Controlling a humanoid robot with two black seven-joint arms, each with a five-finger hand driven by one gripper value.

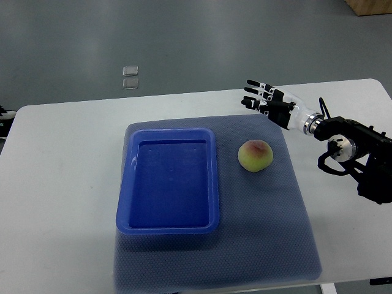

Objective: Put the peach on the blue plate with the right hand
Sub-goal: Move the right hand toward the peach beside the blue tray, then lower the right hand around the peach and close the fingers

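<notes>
Peach (255, 155) waiting beside the blue plate (168, 228).
Right robot hand (267, 98) hovers beyond it, fingers spread wide, empty, poised to grasp.

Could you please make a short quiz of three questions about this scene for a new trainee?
1. True or false: the peach already lies in the plate.
2. The right hand is: A) closed on the peach, B) open above the mat, beyond the peach, C) inside the plate.
3. On which side of the plate, in the picture, does the peach sit?

Key:
1. False; it rests on the mat beside the plate.
2. B; the fingers are spread and hold nothing.
3. The right side.
</notes>
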